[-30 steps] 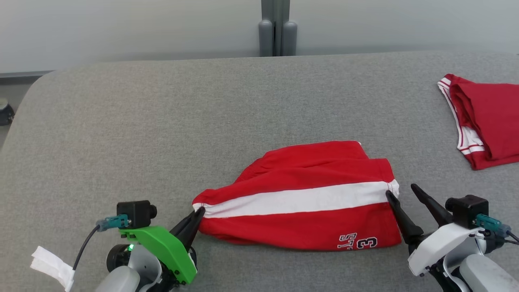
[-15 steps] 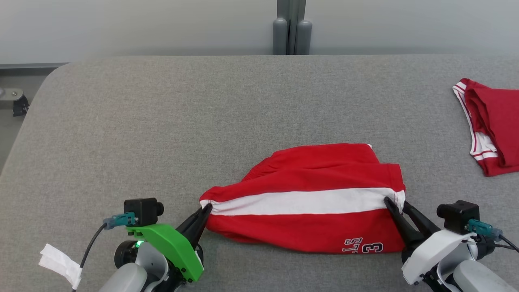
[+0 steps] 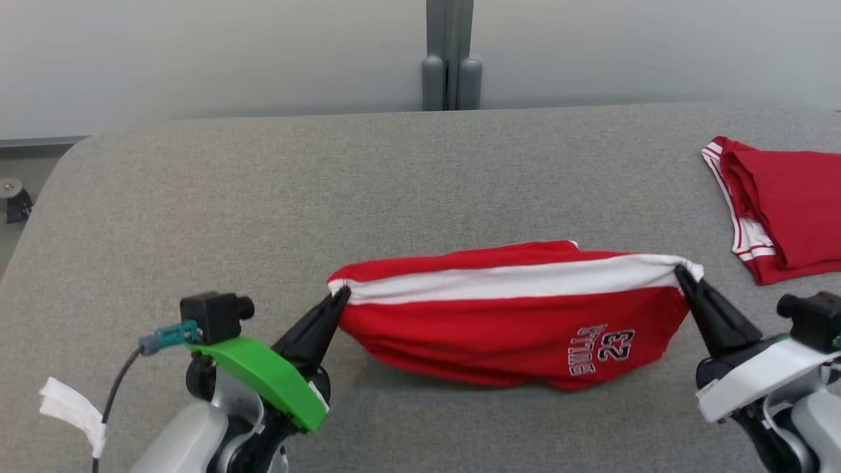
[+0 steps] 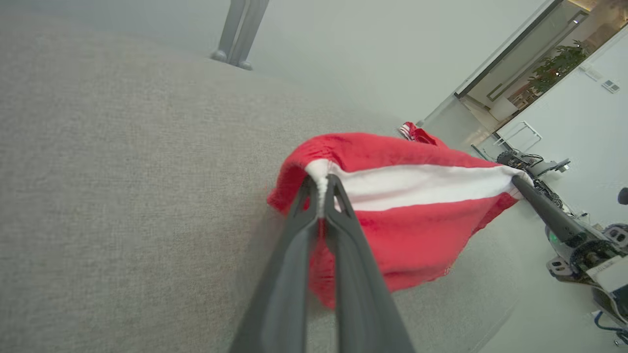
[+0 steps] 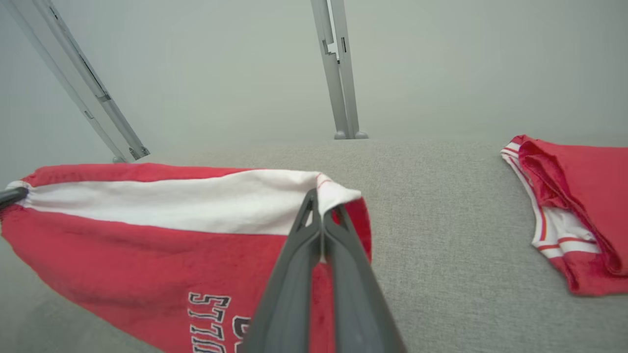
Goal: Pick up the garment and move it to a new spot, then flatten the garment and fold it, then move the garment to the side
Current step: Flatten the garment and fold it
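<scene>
Currently garment stretched between left gripper and right gripper, each clamped on one end.

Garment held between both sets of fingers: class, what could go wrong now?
The left fingers and right fingers pinch the garment only at its white band's ends; a tug might pull one free. Its sagging lower edge may drag on the table. Moved right, it could cover the other red garment.

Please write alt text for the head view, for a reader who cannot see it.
The left gripper and the right gripper, each shut on one end of the white band of a red garment printed 23, hold it stretched between them over a grey table. A second red garment lies at the far right.
</scene>
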Controlling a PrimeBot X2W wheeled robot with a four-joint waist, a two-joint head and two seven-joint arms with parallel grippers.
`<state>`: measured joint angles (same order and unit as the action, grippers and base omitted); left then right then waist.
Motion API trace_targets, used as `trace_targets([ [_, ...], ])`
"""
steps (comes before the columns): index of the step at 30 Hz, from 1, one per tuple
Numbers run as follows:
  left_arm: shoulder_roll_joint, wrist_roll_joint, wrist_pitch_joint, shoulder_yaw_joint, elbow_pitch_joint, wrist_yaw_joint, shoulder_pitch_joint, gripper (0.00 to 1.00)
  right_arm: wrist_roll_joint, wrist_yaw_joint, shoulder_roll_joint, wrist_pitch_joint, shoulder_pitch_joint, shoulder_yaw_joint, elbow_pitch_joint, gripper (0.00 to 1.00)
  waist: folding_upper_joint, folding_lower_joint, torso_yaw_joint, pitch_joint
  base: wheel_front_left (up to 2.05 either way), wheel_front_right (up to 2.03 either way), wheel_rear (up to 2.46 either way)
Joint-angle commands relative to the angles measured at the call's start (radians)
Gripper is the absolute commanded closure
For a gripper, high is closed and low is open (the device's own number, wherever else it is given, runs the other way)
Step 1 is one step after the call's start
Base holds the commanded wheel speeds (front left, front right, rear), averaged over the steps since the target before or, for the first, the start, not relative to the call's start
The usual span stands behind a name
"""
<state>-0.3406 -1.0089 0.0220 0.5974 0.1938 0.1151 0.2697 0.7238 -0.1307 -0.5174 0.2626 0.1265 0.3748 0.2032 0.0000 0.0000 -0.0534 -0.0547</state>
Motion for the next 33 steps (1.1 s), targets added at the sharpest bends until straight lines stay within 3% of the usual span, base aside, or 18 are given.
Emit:
trace_targets([
  [1,-0.017,-0.018,0.0,-0.011,-0.043,0.009,0.04,1.0,0.013,0.0,-0.027,0.003,0.016,-0.019,-0.033,1.0,0.0,0.0,0.013,0.001,0.0,0.0,0.0],
  [9,-0.074,-0.034,0.09,-0.031,-0.225,0.016,0.339,1.0,0.092,0.0,-0.19,-0.014,0.256,-0.081,-0.171,1.0,0.0,0.0,0.071,-0.106,0.0,0.0,0.0],
  [15,-0.046,-0.003,0.181,-0.024,-0.139,0.017,0.728,1.0,0.125,0.0,-0.239,-0.041,0.639,-0.069,-0.075,1.0,0.0,0.0,0.131,-0.297,0.0,0.0,0.0],
  [19,0.013,0.066,0.114,0.019,-0.01,0.017,0.978,1.0,0.064,0.0,-0.214,-0.02,0.899,-0.059,0.055,1.0,0.0,0.0,0.164,-0.41,0.0,0.0,0.0],
  [23,0.06,0.13,-0.065,0.063,0.131,0.016,1.169,1.0,-0.015,0.0,-0.185,-0.001,1.103,-0.054,0.137,1.0,0.0,0.0,0.191,-0.485,0.0,0.0,0.0],
  [27,0.055,0.103,-0.221,0.115,0.212,0.016,1.188,1.0,-0.037,0.0,-0.151,0.002,1.13,-0.055,0.111,1.0,0.0,0.0,0.2,-0.502,0.0,0.0,0.0],
  [33,-0.008,0.029,-0.283,0.217,0.192,0.016,0.995,1.0,-0.014,0.0,-0.163,0.003,0.907,-0.037,-0.033,1.0,0.0,0.0,0.172,-0.478,0.0,0.0,0.0],
])
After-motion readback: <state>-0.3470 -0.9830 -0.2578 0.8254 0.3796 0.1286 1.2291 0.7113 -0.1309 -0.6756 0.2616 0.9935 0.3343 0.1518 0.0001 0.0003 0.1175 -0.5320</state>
